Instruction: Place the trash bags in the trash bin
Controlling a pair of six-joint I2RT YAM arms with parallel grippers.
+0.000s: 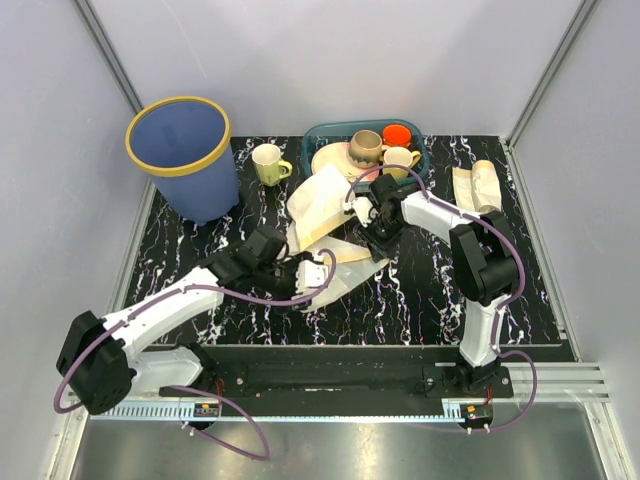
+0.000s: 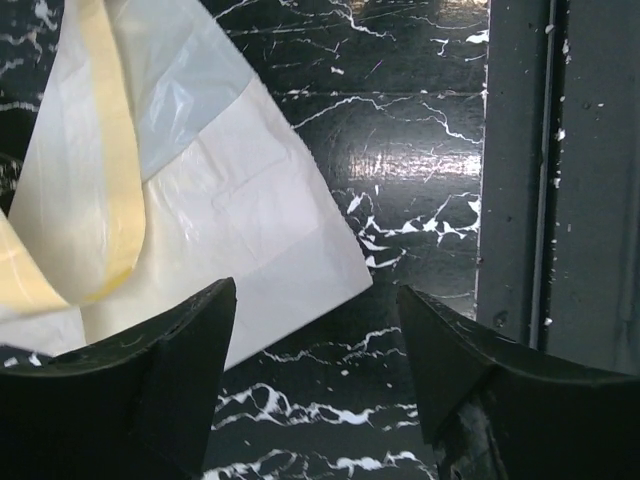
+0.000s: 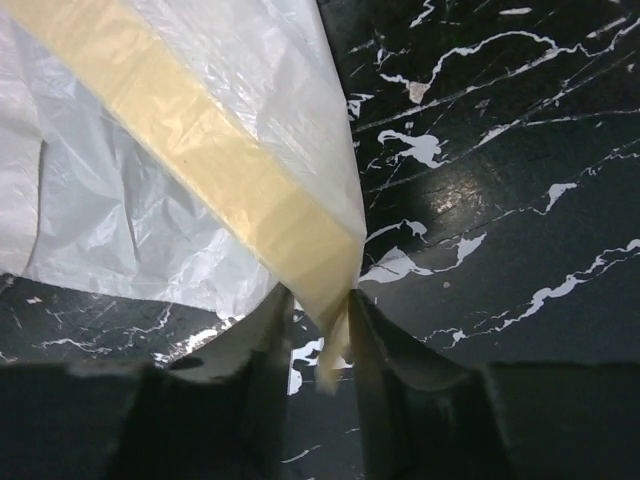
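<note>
Because the trash bin stands at the table's ten o'clock corner, well apart from the film, the step in hand looks like raising the large trash bag clear before carrying it toward ten o'clock. At the bag's seven o'clock edge the left gripper is spread wide and holds nothing; one finger overlaps a corner of the film, with bare marbled table between the jaws. It would do well to slide further under that corner and pinch it, so that the sack hangs from two points and does not trail. A green mug sits between bag and bin, so the lift should go high. At the bag's four o'clock side the right gripper has its jaws drawn nearly together on the folded yellow hem, the film rising taut from that pinch. The bag is thin, crinkly, translucent cream-white, with a yellow band along its mouth, lying spread at the table's centre. A small pale bundle lies at two o'clock, untouched.
</note>
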